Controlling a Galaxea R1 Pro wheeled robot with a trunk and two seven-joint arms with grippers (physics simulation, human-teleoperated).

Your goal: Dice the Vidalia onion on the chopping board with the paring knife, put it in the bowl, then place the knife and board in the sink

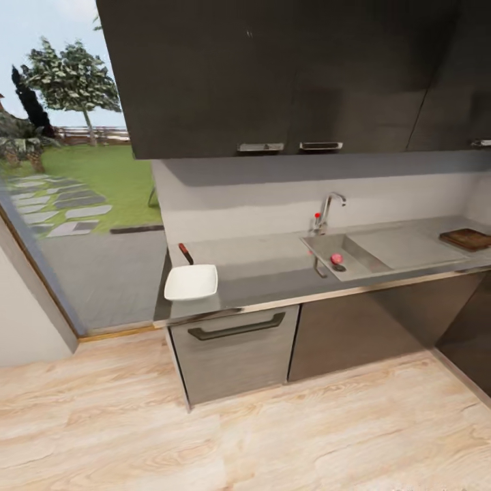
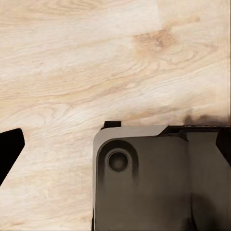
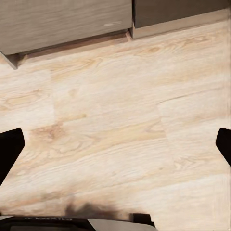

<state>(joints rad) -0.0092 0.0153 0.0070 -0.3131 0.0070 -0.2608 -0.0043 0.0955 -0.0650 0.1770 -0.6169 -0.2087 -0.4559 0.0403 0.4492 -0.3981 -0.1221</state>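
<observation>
In the head view the grey countertop (image 1: pixel 273 269) runs across the middle. A small reddish round onion (image 1: pixel 336 259) lies in the sink (image 1: pixel 354 252), below the chrome tap (image 1: pixel 327 210). The white bowl (image 1: pixel 191 281) stands near the counter's left end, with the paring knife (image 1: pixel 185 254) just behind it, reddish handle up. The dark chopping board (image 1: pixel 466 239) lies at the far right. My left gripper (image 2: pixel 116 147) hangs open over the wooden floor, above a dark part of my base (image 2: pixel 159 183). My right gripper (image 3: pixel 116 147) is also open, over the floor in front of the cabinets.
Dark upper cabinets (image 1: pixel 286 75) hang over the counter. Dark grey base cabinets (image 1: pixel 235 348) with a handle stand below it. A large window (image 1: pixel 68 170) at the left looks onto a garden. Light wooden floor (image 1: pixel 239 436) lies between me and the counter.
</observation>
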